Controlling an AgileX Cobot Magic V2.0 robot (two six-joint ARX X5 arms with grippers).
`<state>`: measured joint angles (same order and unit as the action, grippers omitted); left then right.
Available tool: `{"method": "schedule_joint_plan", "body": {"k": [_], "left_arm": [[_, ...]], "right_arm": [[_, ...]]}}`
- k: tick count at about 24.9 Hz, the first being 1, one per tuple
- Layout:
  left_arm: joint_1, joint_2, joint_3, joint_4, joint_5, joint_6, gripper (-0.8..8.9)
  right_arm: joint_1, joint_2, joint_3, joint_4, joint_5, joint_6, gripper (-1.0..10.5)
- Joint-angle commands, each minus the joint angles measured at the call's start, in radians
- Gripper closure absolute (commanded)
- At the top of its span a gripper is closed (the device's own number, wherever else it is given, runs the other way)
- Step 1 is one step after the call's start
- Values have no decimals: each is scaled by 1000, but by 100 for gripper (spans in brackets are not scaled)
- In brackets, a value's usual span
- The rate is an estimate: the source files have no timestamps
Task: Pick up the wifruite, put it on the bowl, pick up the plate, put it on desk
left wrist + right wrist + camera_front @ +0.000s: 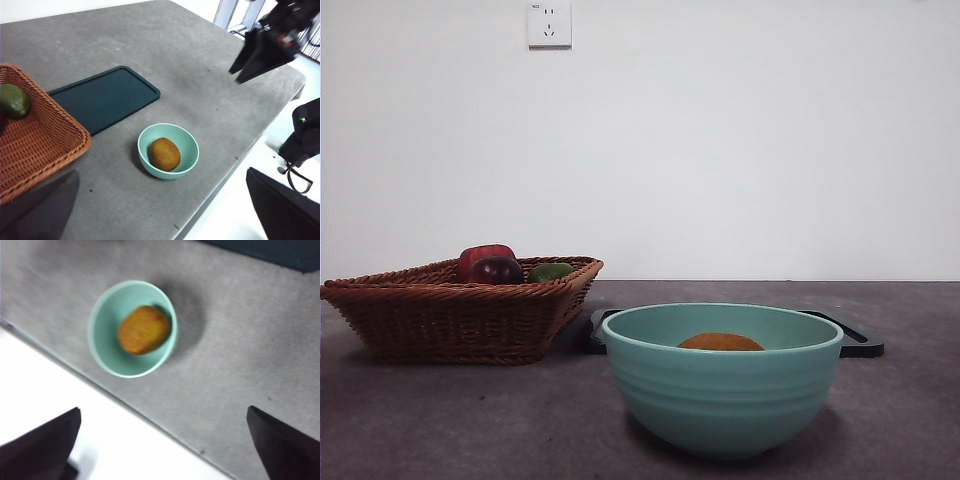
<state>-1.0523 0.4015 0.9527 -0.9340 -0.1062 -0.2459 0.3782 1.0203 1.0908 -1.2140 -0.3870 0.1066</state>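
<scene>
**A:** Where was the wifruite (144,329)?

**B:** Already lying in the bowl (102,347), below and ahead of the right gripper (162,442), whose jaws stood wide apart and empty. The left gripper (165,210) hung spread and empty too, farther off.

**A:** So the plate (107,97) came next?

**B:** Likely. It looked thin, stiff and slick, flat on the desk (200,65), so only its raised rim offered a hold. The basket (40,145) crowded one end; the desk edge ran just beside the bowl.

No readable text; only tiny illegible marking on the wall socket (549,23).
</scene>
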Motion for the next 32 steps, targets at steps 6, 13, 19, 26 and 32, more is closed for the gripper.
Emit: {"method": "schedule_joint_plan", "body": {"k": [6,13,19,26,32], "left_arm": [[-12,3,10,17,-1,18,282],[-12,3,10,23,-1,18,282],[-12,3,10,23,-1,18,282],[-12,3,10,23,-1,18,282],[-12,3,10,22,-1,18,282]], "right_arm": [[105,205,16,117,110,-13,266],[154,343,16,193,135,-14,266],[189,476,16,253,179,-14,266],[196,602,16,267,233,-14,384],[211,655,16,309,227,-14,682]]}}
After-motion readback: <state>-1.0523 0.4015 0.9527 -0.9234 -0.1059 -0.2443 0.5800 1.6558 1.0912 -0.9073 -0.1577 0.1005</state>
